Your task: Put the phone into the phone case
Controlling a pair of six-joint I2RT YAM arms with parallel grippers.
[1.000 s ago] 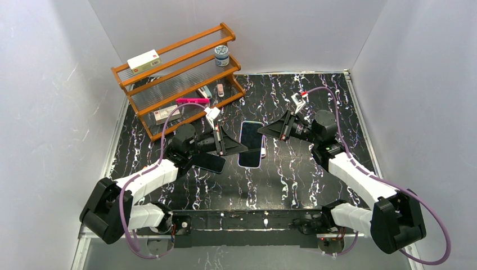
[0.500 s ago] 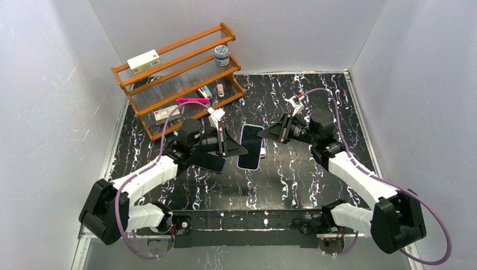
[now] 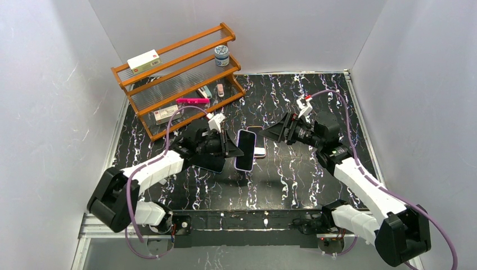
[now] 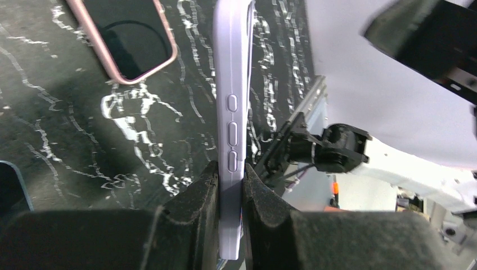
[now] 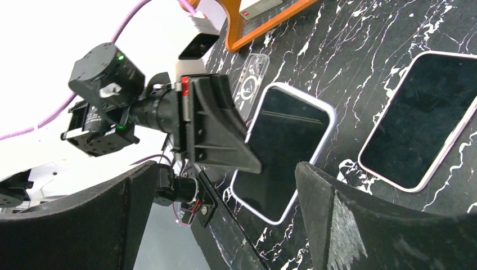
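A dark-screened phone sits framed in a lavender phone case [image 3: 245, 149]. It is lifted off the black marble table [image 3: 292, 180] and tilted. My left gripper [image 3: 239, 151] is shut on its left long edge. In the left wrist view the case [image 4: 230, 107] shows edge-on, its side buttons just beyond the left gripper [image 4: 229, 174]. My right gripper [image 3: 269, 134] is open, just right of the phone and not touching it. In the right wrist view the cased phone [image 5: 284, 152] hangs in front of the open right gripper [image 5: 225, 166], held by the left gripper [image 5: 219, 129].
A pink-rimmed phone [image 3: 256, 135] lies flat on the table just behind the held one. A dark phone or case [image 3: 211, 163] lies under my left arm. A clear case [image 5: 251, 84] lies near the wooden rack [image 3: 177, 73] at the back left. White walls enclose the table.
My right gripper has opened wide and let go of the cased phone. The left gripper has lowered it and tilted it, uncovering the pink-rimmed phone.
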